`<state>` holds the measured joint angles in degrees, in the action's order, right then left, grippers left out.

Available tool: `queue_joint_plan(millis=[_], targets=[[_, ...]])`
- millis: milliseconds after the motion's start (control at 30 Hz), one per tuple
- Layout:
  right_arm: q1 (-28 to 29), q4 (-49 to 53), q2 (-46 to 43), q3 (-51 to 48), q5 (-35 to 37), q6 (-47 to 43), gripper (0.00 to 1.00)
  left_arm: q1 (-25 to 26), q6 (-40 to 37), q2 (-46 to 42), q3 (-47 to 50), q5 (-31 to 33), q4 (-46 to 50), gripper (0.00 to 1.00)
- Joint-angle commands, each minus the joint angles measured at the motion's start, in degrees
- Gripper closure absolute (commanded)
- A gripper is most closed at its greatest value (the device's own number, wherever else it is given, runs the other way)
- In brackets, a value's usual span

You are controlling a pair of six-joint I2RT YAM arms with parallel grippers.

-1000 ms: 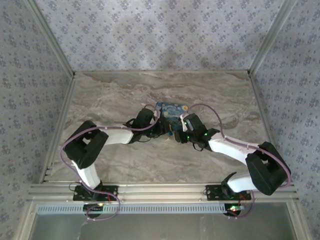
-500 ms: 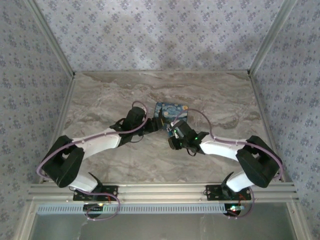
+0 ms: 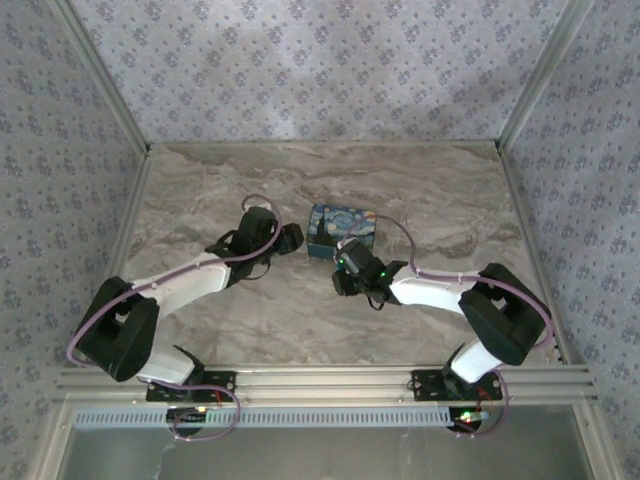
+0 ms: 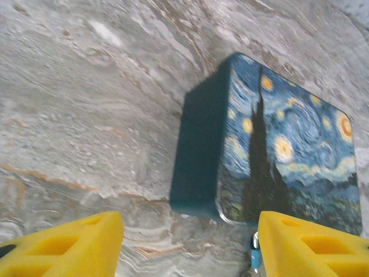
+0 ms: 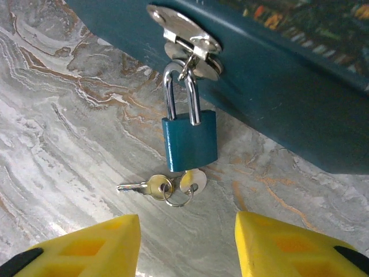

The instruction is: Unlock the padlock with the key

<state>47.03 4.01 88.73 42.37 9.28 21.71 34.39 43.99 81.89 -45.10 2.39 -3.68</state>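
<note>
Since padlock (image 5: 190, 141) hooks through box (image 5: 277, 69) hasp (image 5: 183, 36), key (image 5: 193, 180) at its base meets right gripper (image 5: 187, 231), jaws apart, empty; left gripper (image 4: 189, 231), likewise apart, faces box, probably to brace it.

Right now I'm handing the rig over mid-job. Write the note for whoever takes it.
Left gripper: open, empty, pointing at the box.
Right gripper: open, empty, pointing at the padlock.
Padlock: hangs from the box's hasp, with its body on the table and its shackle through the hasp.
Keys: on the table at the padlock's base. One key head sits against the keyhole end; I cannot tell whether it is inserted.
Done: nothing confirmed; the shackle looks popped open.
Left: confirm the shackle is free.
</note>
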Motion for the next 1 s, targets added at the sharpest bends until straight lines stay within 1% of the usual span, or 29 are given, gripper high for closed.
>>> queue_joint_plan(millis=[0, 200, 467, 700, 967], targets=[[-0.2, 0.1, -0.4, 1.4, 0.8, 1.7, 0.51, -1.2, -1.3, 1.5, -2.5, 1.3, -1.5, 0.37], [-1.2, 0.3, -0.9, 2.0, -0.6, 1.9, 0.50, -2.5, -0.9, 5.1, -4.4, -1.0, -3.2, 0.36], [-1.3, 1.2, 2.4, 4.7, 0.3, 1.1, 0.50, -3.0, -1.1, 9.5, -7.3, -2.3, -4.4, 0.36], [-1.2, 2.5, 6.5, 7.7, 2.3, 0.7, 0.51, -3.5, -0.8, 10.4, -8.1, -2.9, -4.5, 0.36], [-0.7, 4.3, 10.8, 11.1, 3.5, 0.1, 0.56, -4.0, -0.7, 10.5, -8.5, -3.4, -4.1, 0.36]])
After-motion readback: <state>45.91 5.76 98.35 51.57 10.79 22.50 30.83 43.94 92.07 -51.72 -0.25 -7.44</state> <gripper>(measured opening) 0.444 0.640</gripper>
